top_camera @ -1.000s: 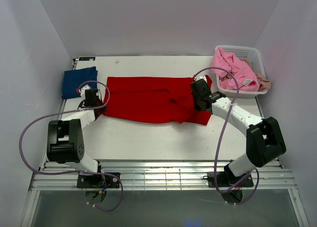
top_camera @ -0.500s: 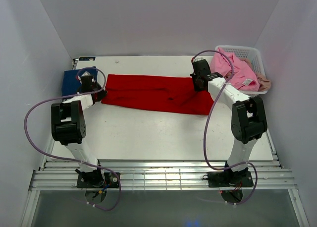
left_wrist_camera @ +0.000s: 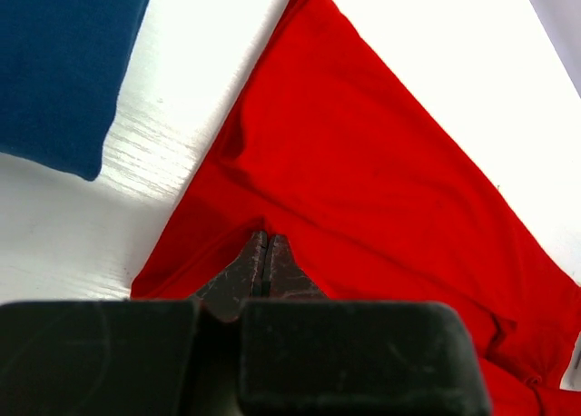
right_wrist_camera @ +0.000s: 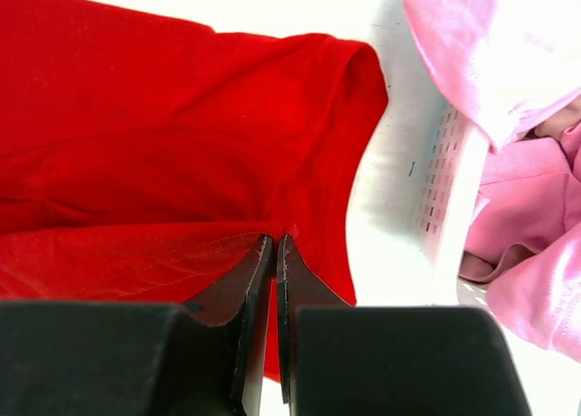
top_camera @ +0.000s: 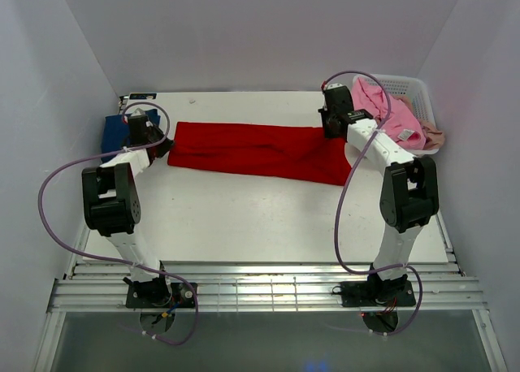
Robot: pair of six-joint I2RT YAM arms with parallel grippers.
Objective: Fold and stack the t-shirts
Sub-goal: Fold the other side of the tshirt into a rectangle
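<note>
A bright red t-shirt (top_camera: 252,149) lies across the back of the table as a long band, its near half doubled over. My left gripper (top_camera: 159,142) is shut on the shirt's left end; in the left wrist view its tips (left_wrist_camera: 268,241) pinch red cloth (left_wrist_camera: 363,162). At the shirt's right end, my right gripper (top_camera: 331,130) is also shut, and the red fabric (right_wrist_camera: 182,116) rises into its tips (right_wrist_camera: 275,241). A folded navy t-shirt (top_camera: 112,135) (left_wrist_camera: 54,62) lies just left of the left gripper. Pink t-shirts (top_camera: 390,112) (right_wrist_camera: 490,44) are heaped in the basket.
The white lattice basket (top_camera: 410,84) (right_wrist_camera: 449,189) stands at the back right, close beside my right gripper, with a beige cloth (top_camera: 435,136) hanging over its near corner. White walls enclose the table on three sides. Purple cables loop from both arms.
Both grippers moved toward the far edge, carrying the red shirt's near edge over onto its far half. The shirt is now a narrower band.
</note>
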